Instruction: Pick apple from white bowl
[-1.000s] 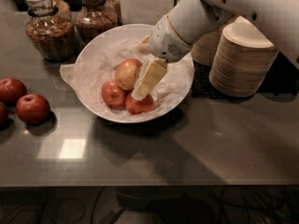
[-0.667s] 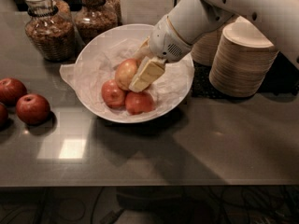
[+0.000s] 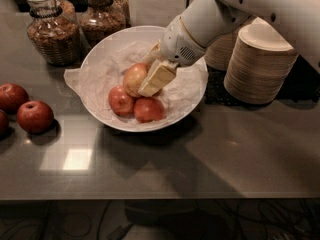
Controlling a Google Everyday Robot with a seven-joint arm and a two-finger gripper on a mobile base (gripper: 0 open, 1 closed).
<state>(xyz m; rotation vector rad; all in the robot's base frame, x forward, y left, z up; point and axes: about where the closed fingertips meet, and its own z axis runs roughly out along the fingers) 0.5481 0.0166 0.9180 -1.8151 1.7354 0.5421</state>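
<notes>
The apple (image 3: 132, 77), pale yellow-gold with a red blush, lies in the white bowl (image 3: 98, 52) on crinkled white paper, on top of two smaller, redder apples (image 3: 121, 101) (image 3: 148, 109). My gripper (image 3: 149, 80) reaches down into the bowl from the upper right and is at the pale apple's right side, touching it or nearly so. The apple rests in the bowl, not lifted. The gripper's cream part hides the apple's right edge.
Three dark red apples (image 3: 34, 116) lie on the grey counter at the left. Two glass jars (image 3: 52, 31) (image 3: 102, 15) stand behind the bowl. Stacks of beige disposable bowls (image 3: 260, 64) stand at the right, under my arm.
My gripper has barely moved inside the bowl and is still at the pale apple's side. The apples have not moved.
</notes>
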